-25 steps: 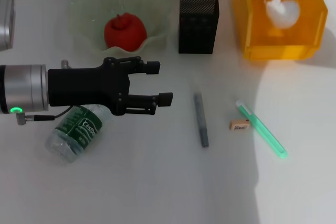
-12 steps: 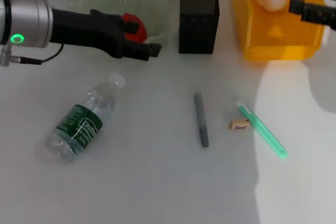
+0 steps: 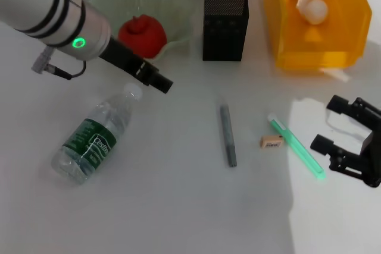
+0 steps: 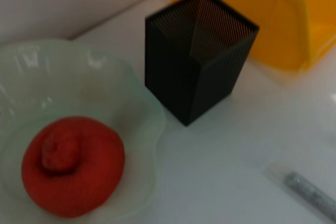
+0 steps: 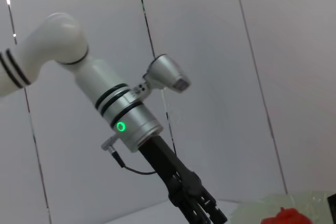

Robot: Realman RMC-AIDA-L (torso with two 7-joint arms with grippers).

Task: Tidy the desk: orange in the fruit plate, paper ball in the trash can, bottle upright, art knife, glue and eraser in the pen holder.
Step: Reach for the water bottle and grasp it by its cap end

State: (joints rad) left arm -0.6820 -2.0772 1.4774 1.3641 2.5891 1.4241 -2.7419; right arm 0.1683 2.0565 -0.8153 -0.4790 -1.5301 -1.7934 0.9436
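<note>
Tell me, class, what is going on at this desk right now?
A two-armed robot is tidying. The orange sits in the fruit plate and the paper ball in the trash can. The bottle lies on its side; art knife, eraser and glue lie outside the pen holder. The right gripper hangs open beside the glue; the left gripper is near the bottle's cap.

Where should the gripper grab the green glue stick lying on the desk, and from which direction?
Grip the slim green glue stick at mid-length, coming straight down from above. It lies flat on the white desk, so only its two long sides are free; set the fingers across its narrow width. The small tan eraser sits close beside its upper half, so aim slightly toward the lower end. The right gripper, open, is nearest.
</note>
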